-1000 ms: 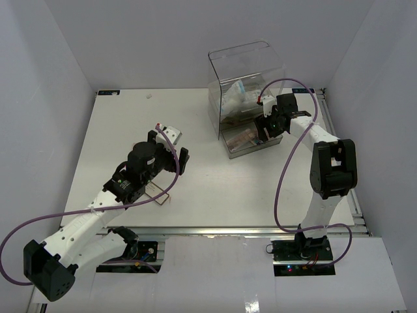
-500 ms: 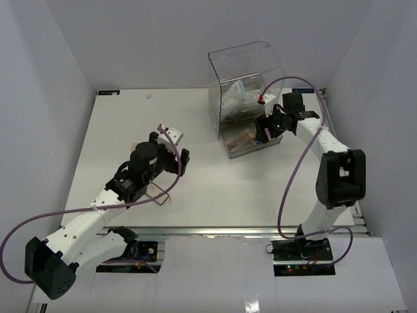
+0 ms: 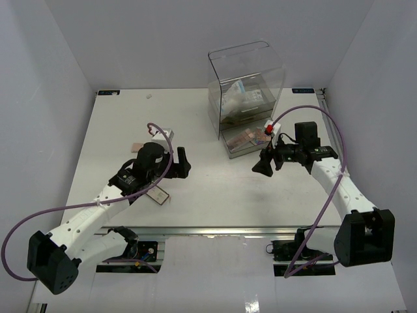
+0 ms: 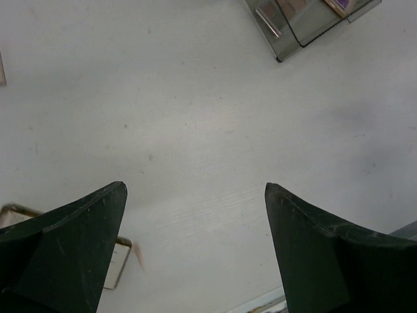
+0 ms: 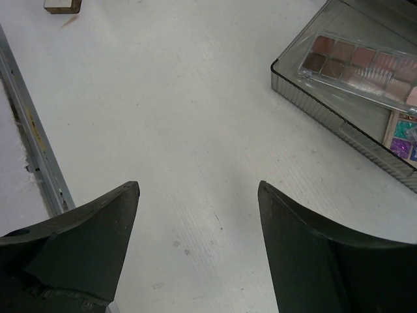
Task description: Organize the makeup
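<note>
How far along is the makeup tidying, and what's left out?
Done: a brown palette and a multicoloured palette lie in the open drawer. In hand: nothing; the left gripper and right gripper are both open and empty. Left: a pale palette beside the left arm and a pinkish palette farther back lie on the table; the drawer is not yet shut.

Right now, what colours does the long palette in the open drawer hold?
Browns and pinks; the palette shows best in the right wrist view.

Drawer box [image 3: 246,78] stands rear right on the table [image 3: 215,186] — palettes [image 5: 355,62] lie in its open front drawer [image 5: 326,112].
</note>
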Controlling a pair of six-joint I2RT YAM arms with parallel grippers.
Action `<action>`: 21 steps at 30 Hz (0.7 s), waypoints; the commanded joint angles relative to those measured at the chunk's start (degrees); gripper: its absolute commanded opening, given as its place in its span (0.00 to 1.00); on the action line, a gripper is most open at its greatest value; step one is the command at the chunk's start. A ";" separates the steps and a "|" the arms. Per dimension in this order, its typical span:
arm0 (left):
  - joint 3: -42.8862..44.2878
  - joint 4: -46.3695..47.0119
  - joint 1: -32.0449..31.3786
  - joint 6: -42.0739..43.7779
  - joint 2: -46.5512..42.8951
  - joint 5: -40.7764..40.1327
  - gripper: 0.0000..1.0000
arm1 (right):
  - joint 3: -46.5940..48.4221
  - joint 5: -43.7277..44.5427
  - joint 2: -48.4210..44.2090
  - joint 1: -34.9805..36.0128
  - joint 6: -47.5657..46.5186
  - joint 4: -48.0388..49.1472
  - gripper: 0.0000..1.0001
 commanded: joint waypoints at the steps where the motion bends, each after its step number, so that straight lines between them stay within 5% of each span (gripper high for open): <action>1: 2.30 -11.24 0.69 -21.18 -3.25 -3.95 0.97 | -0.73 -3.09 -2.84 -0.58 1.07 2.51 0.80; 13: 2.59 -26.61 14.92 -38.05 9.90 -6.84 0.97 | -1.30 -2.32 -6.96 -1.08 2.19 2.85 0.80; 21: 3.66 -27.27 16.83 -43.06 17.21 -7.84 0.98 | -1.60 -3.00 -7.83 -1.77 2.66 3.05 0.80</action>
